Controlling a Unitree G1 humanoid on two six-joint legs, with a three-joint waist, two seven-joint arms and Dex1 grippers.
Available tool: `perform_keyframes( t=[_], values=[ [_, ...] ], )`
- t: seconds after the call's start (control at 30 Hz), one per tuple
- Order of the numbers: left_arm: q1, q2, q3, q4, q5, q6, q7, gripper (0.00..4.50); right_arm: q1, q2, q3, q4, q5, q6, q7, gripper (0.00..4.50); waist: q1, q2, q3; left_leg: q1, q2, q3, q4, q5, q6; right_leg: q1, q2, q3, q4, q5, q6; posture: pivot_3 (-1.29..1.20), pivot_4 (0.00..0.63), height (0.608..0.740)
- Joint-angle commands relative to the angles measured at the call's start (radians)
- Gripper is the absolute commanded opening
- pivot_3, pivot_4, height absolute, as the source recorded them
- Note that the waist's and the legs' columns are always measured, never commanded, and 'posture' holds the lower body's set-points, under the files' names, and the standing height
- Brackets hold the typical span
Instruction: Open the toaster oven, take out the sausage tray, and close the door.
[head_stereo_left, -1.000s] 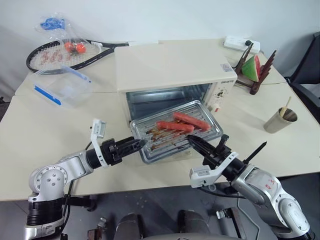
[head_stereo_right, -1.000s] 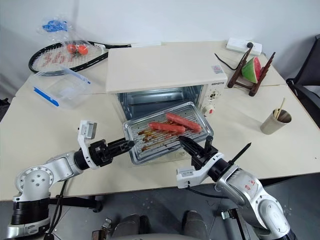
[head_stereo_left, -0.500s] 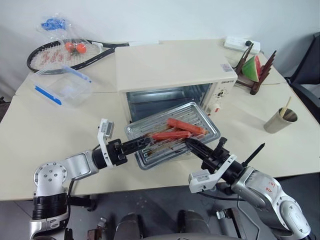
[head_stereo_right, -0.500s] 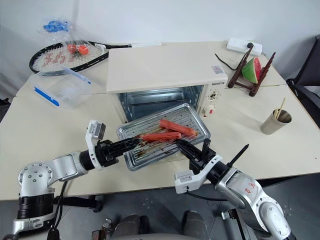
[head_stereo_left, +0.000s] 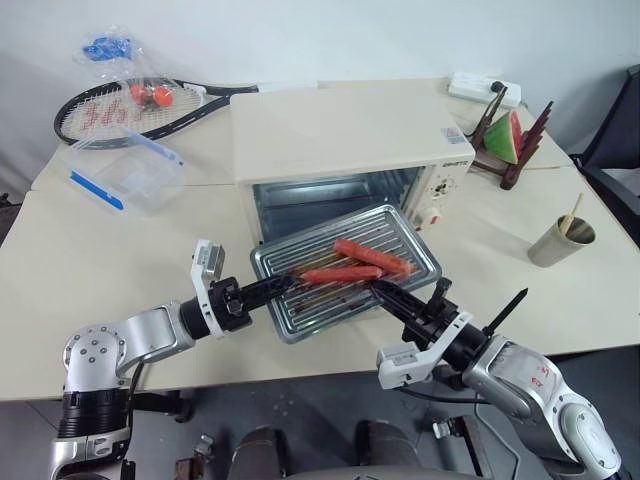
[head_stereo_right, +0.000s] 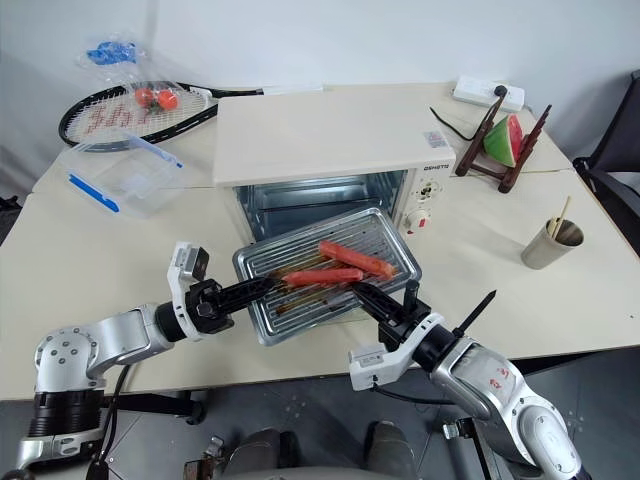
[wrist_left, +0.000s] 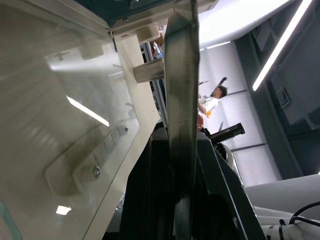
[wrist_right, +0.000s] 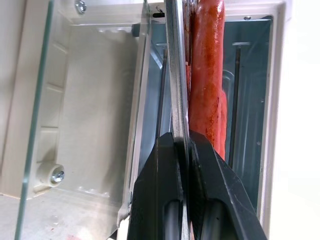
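Observation:
The cream toaster oven (head_stereo_left: 340, 130) stands at mid-table with its cavity open. Its glass door (wrist_right: 85, 100) lies folded down, mostly hidden under the tray in the eye views. The ribbed silver sausage tray (head_stereo_left: 410, 245) is out in front of the cavity, above the door, carrying two red sausages (head_stereo_left: 372, 256). My left gripper (head_stereo_left: 280, 285) is shut on the tray's left edge (wrist_left: 181, 100). From the near side, my right gripper (head_stereo_left: 385, 293) is shut on the tray's front rim (wrist_right: 176, 75), beside a sausage (wrist_right: 205, 75).
A clear plastic box with blue clips (head_stereo_left: 125, 170) and a tennis racket (head_stereo_left: 130, 105) lie at the back left. A watermelon slice on a stand (head_stereo_left: 503, 135) and a power strip (head_stereo_left: 480, 87) sit back right. A cup with sticks (head_stereo_left: 560, 240) stands right.
My left gripper rolled and closed on the tray's left edge. The tray shifted slightly left. The right gripper kept its hold.

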Motion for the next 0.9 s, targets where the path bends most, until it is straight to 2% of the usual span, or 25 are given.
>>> perform_keyframes(
  t=[0.03,0.13,0.23,0.37,0.57,0.6,0.9],
  values=[
    [0.007,0.029,-0.009,0.0,-0.026,-0.019,0.03,0.03,0.004,0.0,-0.025,-0.048,0.094,-0.018,0.009,0.0,0.0,0.0,0.0,0.0,0.0,0.0,0.0,0.0,0.0,0.0,0.0,0.0,0.0,0.0,0.0,0.0,0.15,0.74],
    [0.003,0.048,-0.032,0.01,-0.069,-0.023,0.062,0.03,0.004,-0.016,-0.017,-0.055,0.097,-0.04,0.029,0.0,0.0,0.0,0.0,0.0,0.0,0.0,0.0,0.0,0.0,0.0,0.0,0.0,0.0,0.0,0.0,0.0,0.15,0.74],
    [-0.002,0.073,-0.062,0.021,-0.121,-0.025,0.105,0.0,-0.004,-0.025,-0.015,-0.054,0.117,-0.056,0.041,0.86,0.0,0.0,0.0,0.0,0.0,0.0,0.0,0.0,0.0,0.0,0.0,0.0,0.0,0.0,0.0,0.0,0.15,0.74],
    [-0.006,0.104,-0.095,0.036,-0.167,-0.034,0.141,0.0,-0.005,-0.05,-0.005,-0.047,0.216,-0.068,0.109,2.24,0.001,0.0,0.0,0.0,0.0,-0.001,0.0,0.0,0.0,0.0,0.0,0.001,0.0,0.0,0.0,0.0,0.15,0.74],
    [-0.024,0.139,-0.143,0.096,-0.223,-0.03,0.172,0.0,0.028,-0.147,0.0,-0.02,0.352,-0.172,0.164,4.34,0.004,0.0,0.0,0.001,0.0,-0.002,0.0,0.0,0.0,0.0,0.0,0.001,0.0,0.0,0.0,0.0,0.15,0.74],
    [-0.025,0.141,-0.148,0.104,-0.224,-0.028,0.174,0.0,0.034,-0.156,-0.003,-0.017,0.375,-0.175,0.174,4.46,0.004,0.0,0.0,0.001,0.0,-0.002,0.0,0.0,0.0,0.0,0.0,0.001,0.0,0.0,0.0,0.0,0.15,0.74],
    [-0.044,0.137,-0.168,0.165,-0.225,0.024,0.167,0.0,0.043,-0.228,-0.043,0.015,0.522,-0.187,0.24,4.46,0.019,0.0,0.0,0.001,0.0,-0.002,0.0,0.0,0.0,0.0,0.0,0.001,0.0,0.0,0.0,0.0,0.15,0.74]
  ],
)
